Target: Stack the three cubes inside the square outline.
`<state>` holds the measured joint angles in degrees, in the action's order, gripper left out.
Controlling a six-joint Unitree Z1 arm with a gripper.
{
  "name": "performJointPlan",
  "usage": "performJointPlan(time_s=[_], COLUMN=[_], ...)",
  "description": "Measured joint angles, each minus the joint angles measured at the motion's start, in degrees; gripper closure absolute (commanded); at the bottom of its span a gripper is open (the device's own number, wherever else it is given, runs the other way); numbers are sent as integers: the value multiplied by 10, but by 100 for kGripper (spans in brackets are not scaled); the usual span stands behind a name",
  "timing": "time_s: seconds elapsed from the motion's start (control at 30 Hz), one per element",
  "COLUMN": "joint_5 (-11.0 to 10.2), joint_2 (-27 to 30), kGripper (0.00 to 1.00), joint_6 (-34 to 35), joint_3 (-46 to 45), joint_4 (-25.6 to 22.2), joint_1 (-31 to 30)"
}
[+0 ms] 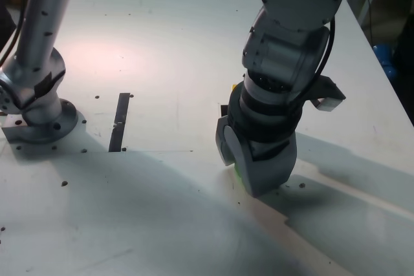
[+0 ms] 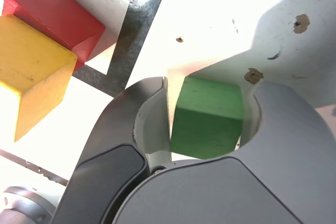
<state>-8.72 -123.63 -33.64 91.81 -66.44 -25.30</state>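
i have the gripper (image 1: pixel 255 182) down at the table (image 1: pixel 162 43), and in the wrist view the green cube (image 2: pixel 207 116) sits right between the two jaws, which bracket it on both sides. they look partly closed around it, with the cube's faces close to both inner surfaces, but i can't say from here whether they are actually pressing on it or whether a sliver of gap remains, so i won't call it a firm grasp yet. in the exterior view the arm body hides almost all of the cube; only a thin green edge shows at the gripper's lower side. the red cube (image 2: pixel 58 17) rests on the square outline (image 2: pixel 134 30), covering part of its white centre, and the yellow cube (image 2: pixel 31 69) sits on top of the red one, though shifted off to one side, not squarely over it. that two-high stack is what matters for my next move: it lies just beside the gripper, off the flank of one jaw, near but not touching it. i judge that the green cube has to come up higher than the yellow top face before i travel sideways, since a low sweep would knock the pair. the yellow cube's offset means i'd aim for its top face, not for the centre of the outline.
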Motion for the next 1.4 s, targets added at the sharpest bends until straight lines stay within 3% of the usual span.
performJointPlan(time_s=[0.23,0.47,0.6,0.8,1.0,1.4], joint_5=[-3,-38,-71,-80,-61,16], joint_2=[1,38,59,90,103,104], kGripper=[70,70,70,70,70,70], joint_6=[7,30,54,101,146,222], joint_3=[19,71,90,116,139,155], joint_4=[-29,-114,-164,-205,-229,-236], joint_1=[0,0,1,20,54,168])
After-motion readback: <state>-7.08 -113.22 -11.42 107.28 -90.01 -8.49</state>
